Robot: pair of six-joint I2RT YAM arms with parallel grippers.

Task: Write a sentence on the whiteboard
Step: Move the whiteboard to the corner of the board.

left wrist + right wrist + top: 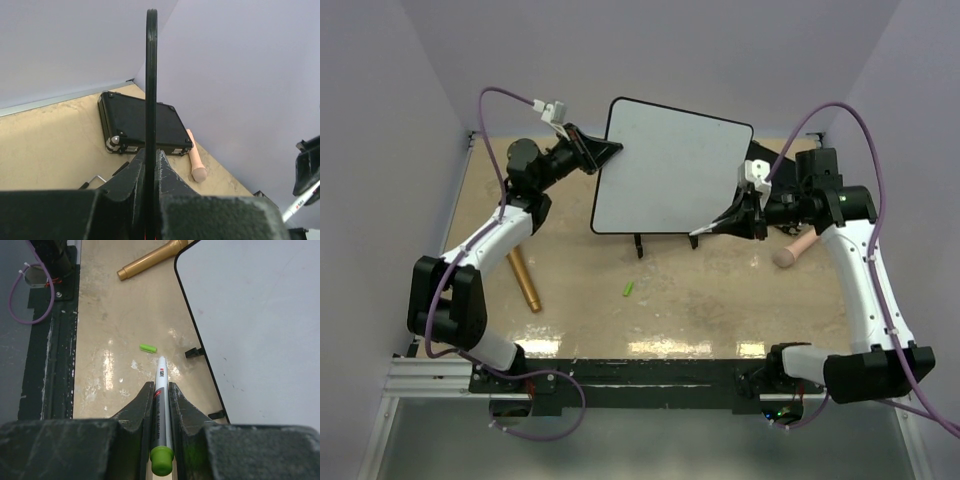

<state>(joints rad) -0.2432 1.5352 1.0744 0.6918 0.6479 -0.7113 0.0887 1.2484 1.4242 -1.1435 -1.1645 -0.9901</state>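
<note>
The whiteboard (670,165) stands upright on its black feet in the middle of the table, its face blank. My left gripper (605,152) is shut on its upper left edge; in the left wrist view the board (151,75) shows edge-on between the closed left gripper (151,152). My right gripper (720,225) is shut on a white marker (161,400) with a green rear end. The marker's tip (695,233) points left, near the board's lower right corner. In the right wrist view the right gripper (161,385) sits just left of the board (260,330), not touching it.
A small green cap (629,289) lies on the table in front of the board. A gold cylinder (524,280) lies at the left. A pink handled tool (792,250) and a black case (140,122) lie to the right of the board. Lilac walls enclose the table.
</note>
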